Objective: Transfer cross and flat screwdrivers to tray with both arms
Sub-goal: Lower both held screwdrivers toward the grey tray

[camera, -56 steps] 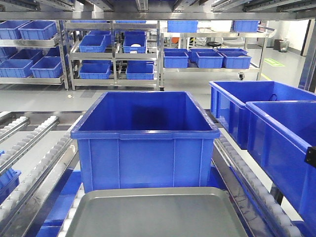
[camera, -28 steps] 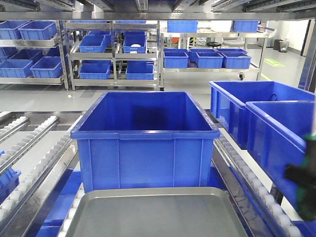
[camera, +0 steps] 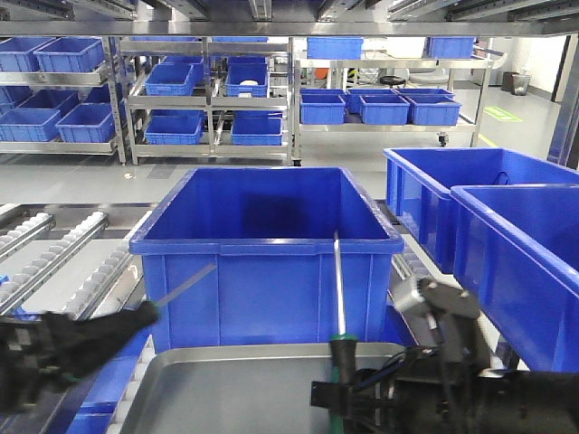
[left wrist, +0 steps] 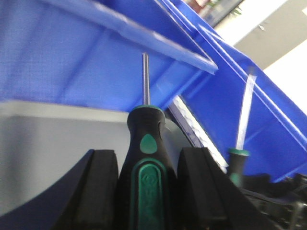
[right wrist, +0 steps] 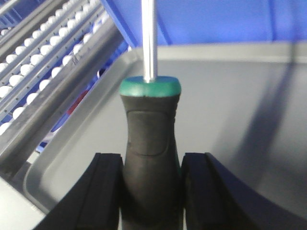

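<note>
At 12 o'clock in the front view, steel racks (camera: 208, 90) loaded with blue crates fill the background. Below them a deep blue middle bin (camera: 267, 271) takes the centre, and two side bins (camera: 507, 226) stand at 3 o'clock. The grey tray (camera: 235, 393) lies at 6 o'clock, just in front of the middle bin, with roller tracks (camera: 54, 258) at 9 o'clock. In its wrist view the left end effector (left wrist: 147, 167) is pinching the black-and-green handle of the left screwdriver (left wrist: 145, 141) between its black fingers (left wrist: 100, 187). From the front it is a dark blur at 8 o'clock near the tray's left rim, and the shaft slants toward 2 o'clock across the middle bin's front wall. I cannot tell whether that handle is over the tray. The right end effector (right wrist: 151, 165) is likewise pinching the right screwdriver (right wrist: 149, 129) by its handle, over the tray's right part at 5 o'clock in the front view. That shaft stands upright, and its tip reaches the middle bin's rim. Both tools are off the tray's surface.
</note>
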Controlling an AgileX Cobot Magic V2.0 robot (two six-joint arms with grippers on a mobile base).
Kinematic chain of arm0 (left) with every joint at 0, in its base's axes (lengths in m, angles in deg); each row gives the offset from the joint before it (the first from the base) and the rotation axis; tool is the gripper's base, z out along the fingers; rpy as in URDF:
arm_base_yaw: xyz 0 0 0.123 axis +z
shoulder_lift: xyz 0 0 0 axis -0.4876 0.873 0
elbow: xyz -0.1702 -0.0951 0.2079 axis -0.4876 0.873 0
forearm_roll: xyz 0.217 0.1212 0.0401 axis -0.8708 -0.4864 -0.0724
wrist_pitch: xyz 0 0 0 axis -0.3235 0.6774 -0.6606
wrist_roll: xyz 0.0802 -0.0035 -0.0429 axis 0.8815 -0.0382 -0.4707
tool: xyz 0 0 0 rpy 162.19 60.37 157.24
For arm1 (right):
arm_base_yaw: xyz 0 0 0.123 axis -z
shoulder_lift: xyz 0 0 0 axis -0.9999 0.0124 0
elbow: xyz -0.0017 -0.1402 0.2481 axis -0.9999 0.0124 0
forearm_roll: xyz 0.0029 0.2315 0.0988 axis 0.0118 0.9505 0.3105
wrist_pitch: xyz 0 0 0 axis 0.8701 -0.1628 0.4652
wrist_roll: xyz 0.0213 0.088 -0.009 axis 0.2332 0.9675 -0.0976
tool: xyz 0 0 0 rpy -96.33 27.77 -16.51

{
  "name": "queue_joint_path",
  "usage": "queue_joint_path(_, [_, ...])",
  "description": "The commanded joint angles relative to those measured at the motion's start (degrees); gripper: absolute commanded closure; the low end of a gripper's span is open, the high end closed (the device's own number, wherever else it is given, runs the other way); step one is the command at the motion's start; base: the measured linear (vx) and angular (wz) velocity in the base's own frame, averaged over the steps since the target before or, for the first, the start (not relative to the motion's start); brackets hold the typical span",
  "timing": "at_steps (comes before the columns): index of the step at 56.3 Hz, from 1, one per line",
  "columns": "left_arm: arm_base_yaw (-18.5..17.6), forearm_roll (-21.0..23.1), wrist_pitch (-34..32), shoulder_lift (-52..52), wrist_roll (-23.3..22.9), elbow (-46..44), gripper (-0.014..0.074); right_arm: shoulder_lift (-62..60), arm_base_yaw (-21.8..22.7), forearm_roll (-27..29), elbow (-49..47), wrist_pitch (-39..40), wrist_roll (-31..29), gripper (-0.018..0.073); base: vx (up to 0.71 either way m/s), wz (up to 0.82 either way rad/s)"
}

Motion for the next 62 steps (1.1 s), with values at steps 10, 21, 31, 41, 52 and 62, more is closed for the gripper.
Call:
queue_joint_path(10, [-10.6, 8.9, -8.9, 7.4, 6.4, -1.5, 0.0597, 1.2, 0.0, 4.9, -1.9, 4.0, -3.5, 0.0568, 0.0, 0.0])
queue_joint_path(21, [-15.1, 9.2, -12.4, 14.2, 6.4, -1.6, 0.0597, 1.2, 0.0, 4.9, -1.9, 7.4, -3.5, 0.0565, 0.0, 0.0])
queue_joint_path(31, [-15.4, 9.3, -14.1, 17.8, 6.8, -1.8, 0.0594, 1.2, 0.0, 4.9, -1.9, 8.5, -3.5, 0.054, 0.0, 0.0])
queue_joint_path(41, [-15.4, 9.4, -13.8, 17.8, 9.9, -1.8, 0.0558, 1.2, 0.0, 4.9, -1.9, 8.5, -2.8, 0.0428, 0.0, 0.0])
queue_joint_path(52, [-15.4, 9.2, -11.7, 17.8, 10.0, -1.8, 0.0435, 1.2, 0.0, 5.1, -1.9, 7.0, -2.6, 0.0206, 0.0, 0.0])
queue_joint_path(62, [-15.4, 9.2, -10.9, 17.8, 10.1, -1.8, 0.0272, 1.2, 0.0, 4.8, -1.9, 6.6, -2.6, 0.0058, 0.0, 0.0])
